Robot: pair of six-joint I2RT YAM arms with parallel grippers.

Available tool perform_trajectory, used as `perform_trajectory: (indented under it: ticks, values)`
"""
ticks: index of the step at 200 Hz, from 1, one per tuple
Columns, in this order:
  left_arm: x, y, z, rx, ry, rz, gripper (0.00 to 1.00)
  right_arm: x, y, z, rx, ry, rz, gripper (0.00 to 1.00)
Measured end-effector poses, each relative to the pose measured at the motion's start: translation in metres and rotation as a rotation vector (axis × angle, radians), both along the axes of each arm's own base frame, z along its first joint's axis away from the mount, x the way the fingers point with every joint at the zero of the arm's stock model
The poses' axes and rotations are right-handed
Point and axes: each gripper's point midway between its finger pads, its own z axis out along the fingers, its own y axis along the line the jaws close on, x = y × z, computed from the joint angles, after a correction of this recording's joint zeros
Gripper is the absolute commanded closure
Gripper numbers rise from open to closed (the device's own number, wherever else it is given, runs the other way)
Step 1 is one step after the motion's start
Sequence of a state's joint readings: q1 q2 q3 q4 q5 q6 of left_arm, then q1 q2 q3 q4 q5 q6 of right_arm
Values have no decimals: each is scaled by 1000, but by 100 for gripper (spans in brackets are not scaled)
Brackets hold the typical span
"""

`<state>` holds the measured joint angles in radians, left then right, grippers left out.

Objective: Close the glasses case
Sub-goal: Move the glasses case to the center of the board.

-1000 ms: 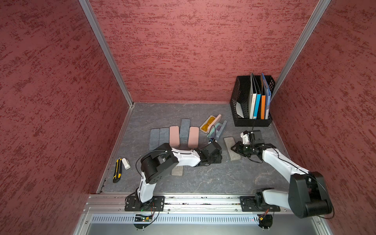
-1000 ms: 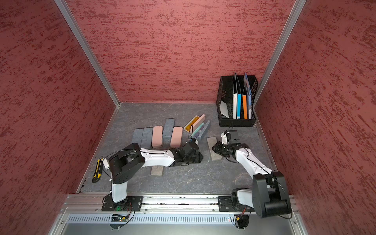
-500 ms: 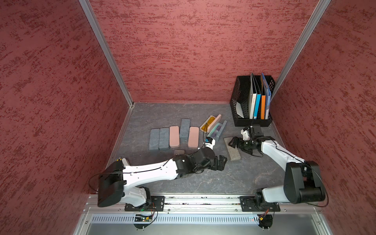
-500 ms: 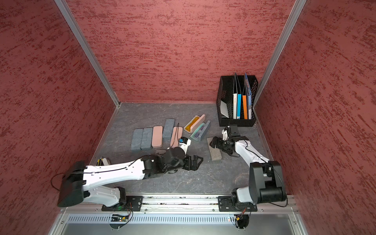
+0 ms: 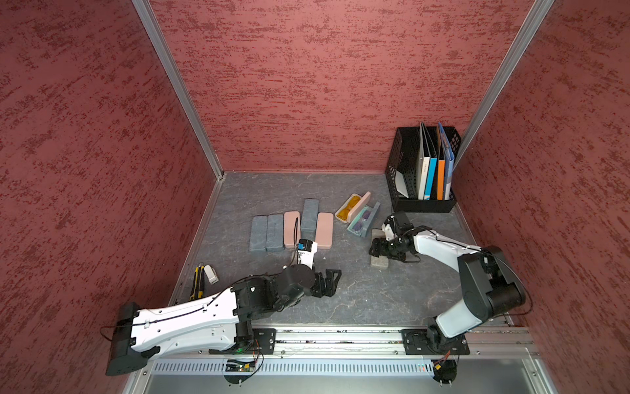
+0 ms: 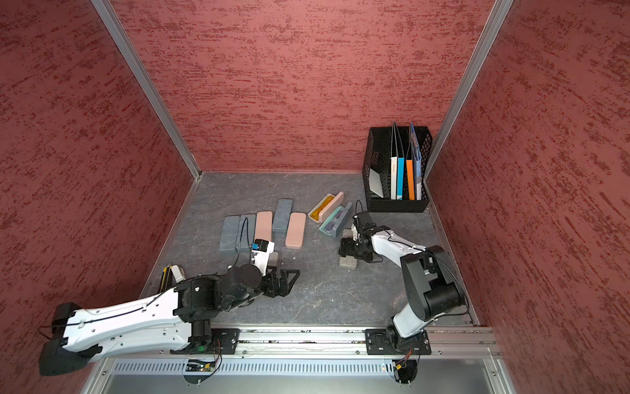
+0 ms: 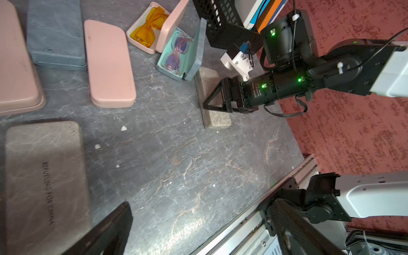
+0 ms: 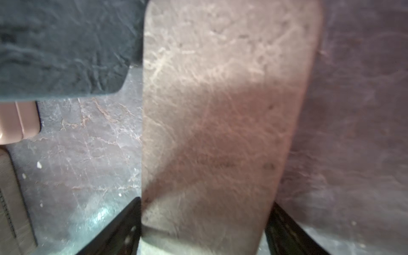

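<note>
High top views look down; wrist views share grey case (image 7: pixel 217 120).

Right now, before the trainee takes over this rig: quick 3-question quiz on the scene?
1. True or false: the left gripper holds a case.
2. How many glasses cases lie open?
3. Which case does the right gripper straddle? A pink, B taupe, C blue-grey.
Key: 1 false, it is open and empty. 2 two: the pink case with yellow glasses, the teal-lined case with purple glasses. 3 B, the taupe case.
</note>
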<state>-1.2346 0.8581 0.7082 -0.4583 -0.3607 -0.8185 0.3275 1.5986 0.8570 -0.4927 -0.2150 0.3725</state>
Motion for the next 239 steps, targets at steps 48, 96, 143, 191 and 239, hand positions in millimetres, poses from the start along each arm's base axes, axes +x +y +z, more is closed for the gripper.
perform_trajectory:
  ticks: [48,96,143,191,239]
  values:
    - [-3,19,9,-11,-16,22,0,-33,34,-1,-18,-33,29,32]
    - [-7,34,17,-42,-29,35,0,-90,101,0,45,-83,118,34]
    - [-7,38,9,-31,-19,43,0,-116,189,3,114,-83,172,35]
    - [-11,40,1,-16,-6,34,0,-115,249,8,219,-88,142,31]
    - [-12,46,1,-17,-5,43,0,-112,252,10,238,-92,107,17]
